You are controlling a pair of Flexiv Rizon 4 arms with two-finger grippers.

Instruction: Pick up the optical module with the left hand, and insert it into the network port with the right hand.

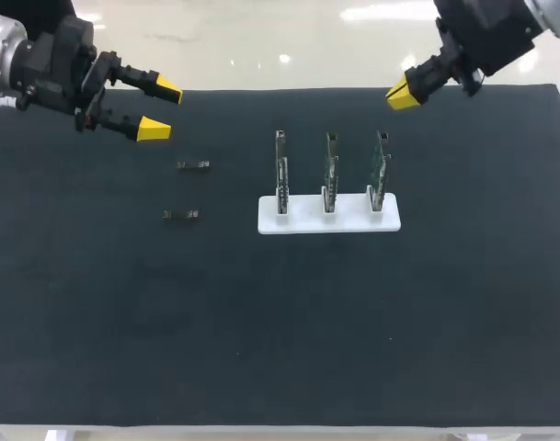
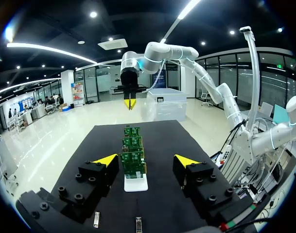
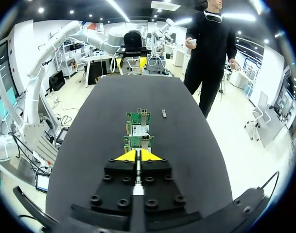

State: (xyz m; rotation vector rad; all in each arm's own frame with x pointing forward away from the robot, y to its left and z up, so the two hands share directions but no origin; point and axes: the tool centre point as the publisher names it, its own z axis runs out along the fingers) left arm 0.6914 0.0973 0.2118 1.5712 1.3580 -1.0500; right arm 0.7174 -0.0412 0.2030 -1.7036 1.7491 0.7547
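The left gripper (image 1: 162, 110) hung at the upper left of the head view with its yellow-tipped fingers spread wide and nothing between them. The right gripper (image 1: 401, 93) sat at the upper right, its tips pressed together on nothing.

Two small metal pieces lay left of centre: the upper optical module (image 1: 193, 165) and the lower optical module (image 1: 181, 214). Both lay flat on the black mat (image 1: 280, 349), untouched, one below the other in the frame. In the left wrist view they lay under and just behind that gripper's fingers.

The step in hand looked like the left arm's first pick. The upper module was the closer target. A good grasp would probably come straight down with the fingers straddling its narrow sides, leaving one end free for the right gripper to take. The piece is thin and low, so the tips would likely need to reach nearly to the mat.

The mat looked dark, matte and slightly textured, and likely offered some grip. Right of centre a white rack (image 1: 328, 220) held three upright circuit boards (image 1: 330, 170), well apart from both modules. That gap left room for the left arm's descent. No network port could be made out on the boards.
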